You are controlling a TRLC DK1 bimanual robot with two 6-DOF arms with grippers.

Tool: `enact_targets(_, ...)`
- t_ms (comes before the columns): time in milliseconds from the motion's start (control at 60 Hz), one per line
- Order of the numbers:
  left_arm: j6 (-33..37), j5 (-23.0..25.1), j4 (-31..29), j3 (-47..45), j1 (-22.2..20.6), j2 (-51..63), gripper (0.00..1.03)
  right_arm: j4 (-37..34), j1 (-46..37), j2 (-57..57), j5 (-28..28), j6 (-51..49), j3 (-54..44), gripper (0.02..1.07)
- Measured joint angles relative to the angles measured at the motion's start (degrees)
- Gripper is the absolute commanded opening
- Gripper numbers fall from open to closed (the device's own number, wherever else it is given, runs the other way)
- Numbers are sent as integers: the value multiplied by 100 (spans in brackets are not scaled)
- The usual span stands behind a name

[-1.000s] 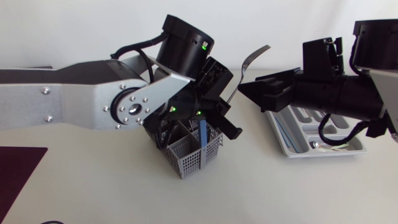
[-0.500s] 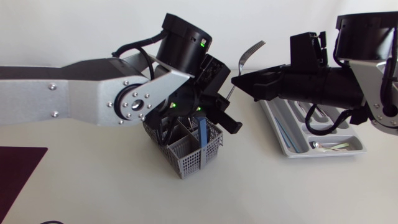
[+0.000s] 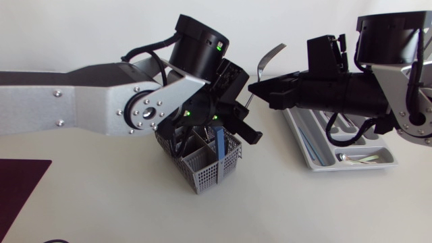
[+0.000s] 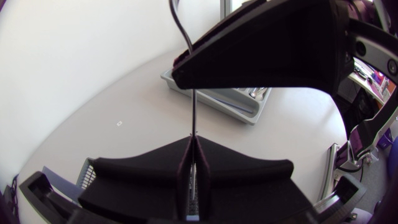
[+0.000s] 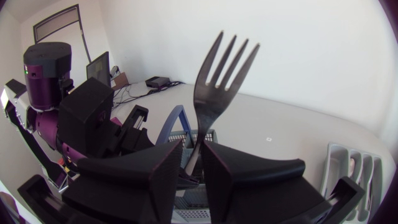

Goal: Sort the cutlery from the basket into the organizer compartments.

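left hand (image 4: 194, 144) grips fork (image 5: 217, 81) | right hand (image 5: 193, 152) around it | basket (image 3: 206, 172) beneath

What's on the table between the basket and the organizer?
Nothing: in the head view, the table between the basket and the organizer is bare.

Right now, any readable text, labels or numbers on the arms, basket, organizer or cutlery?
None readable.
The basket, organizer and fork show no print.
The left arm shows only green lights, no characters.
The tiny mark on the table is too small to read.
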Motion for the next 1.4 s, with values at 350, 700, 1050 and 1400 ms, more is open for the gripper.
enact_targets(350,-17,2,11,0,2,7,3,0,17,2,-151,26,0,7)
enact_targets(700,-103,20,20,2,105,4,59,-92,-4,0,-153,24,0,7)
enact_targets(1050,-52,-162,17,4,525,-601,78,-1106,-966,-52,-256,-402,251,7)
enact_targets(1400,70,-221,7,-127,977,-1276,78,-1700,-2004,15,-304,-1255,538,7)
